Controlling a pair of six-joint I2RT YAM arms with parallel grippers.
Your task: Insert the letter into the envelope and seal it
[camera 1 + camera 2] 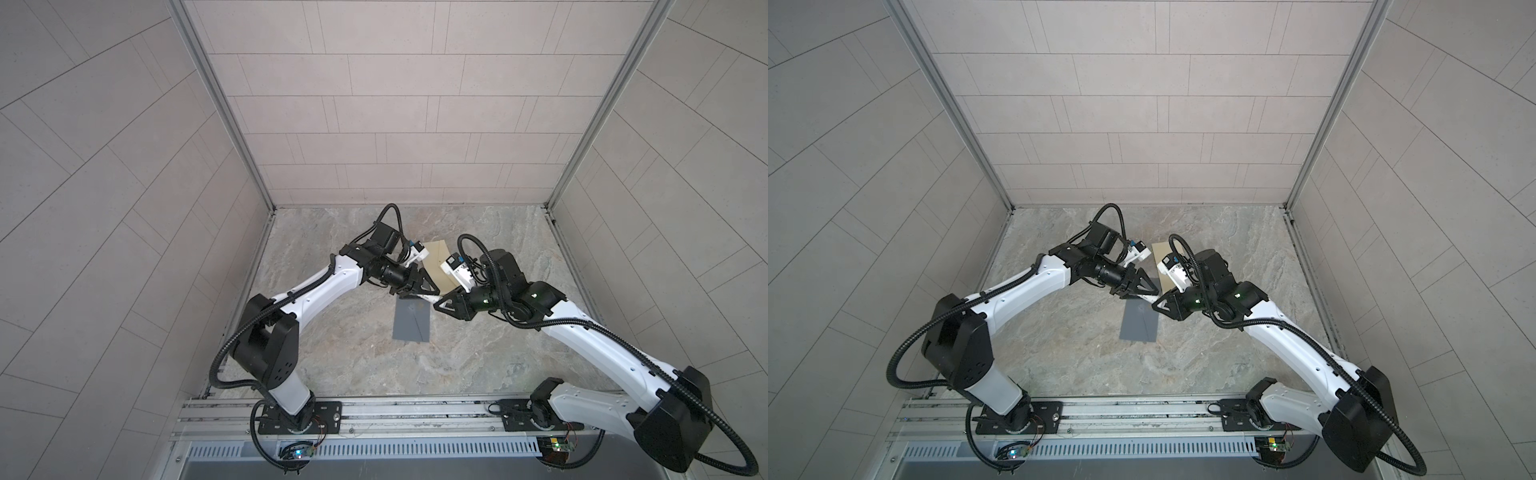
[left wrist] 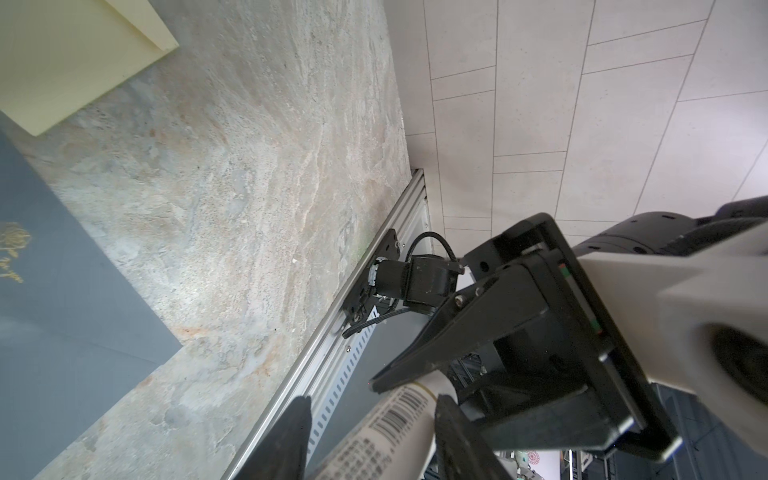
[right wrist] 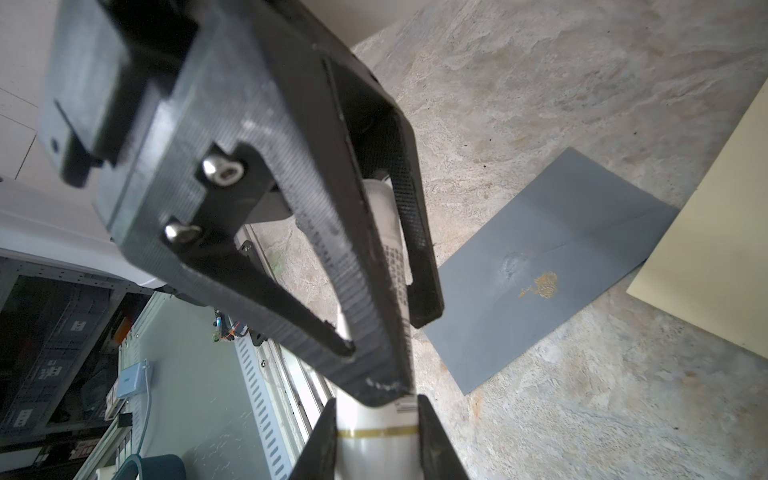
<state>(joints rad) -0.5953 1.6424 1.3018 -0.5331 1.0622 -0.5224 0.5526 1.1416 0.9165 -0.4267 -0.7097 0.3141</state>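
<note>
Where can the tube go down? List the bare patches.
Bare: table between grey envelope and front rail; also the far right corner. Crowded: beyond the envelope, where left gripper and right gripper share the white tube beside the cream sheet.

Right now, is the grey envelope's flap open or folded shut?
Folded shut: the grey envelope lies flat on the table, its seams meeting by a gold emblem. Whether it is glued, cannot tell.

I count one grey envelope (image 1: 411,326), one cream sheet (image 1: 436,264), one white tube (image 3: 376,440), and two grippers, left gripper (image 1: 419,291) and right gripper (image 1: 440,302).
</note>
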